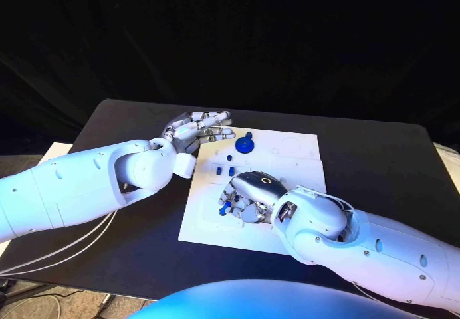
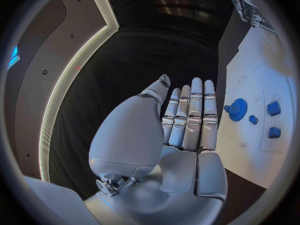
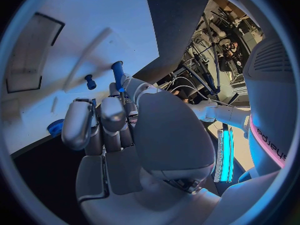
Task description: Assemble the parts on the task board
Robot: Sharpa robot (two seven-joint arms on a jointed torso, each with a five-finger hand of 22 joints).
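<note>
The white task board [image 1: 288, 153] lies in the middle of the black table. On its far part stands a blue gear [image 1: 244, 144] [image 2: 236, 108], with small blue parts [image 1: 225, 171] [image 2: 274, 132] just in front of it. My right hand [image 1: 247, 196] [image 3: 119, 130] is low over the board's near-left part, fingers curled down. It pinches a blue peg [image 3: 117, 75] [image 1: 223, 208] at its fingertips. A shorter blue peg [image 3: 90, 81] stands in the board beside it. My left hand [image 1: 199, 129] [image 2: 187, 120] hovers at the board's far-left corner, fingers stretched out and holding nothing.
Bare black table [image 1: 383, 166] surrounds the board on all sides, with its far edge against a dark backdrop. Another blue part [image 3: 56, 127] shows beside my right hand's fingers near the board's edge. My left forearm [image 1: 86, 183] crosses the table's left side.
</note>
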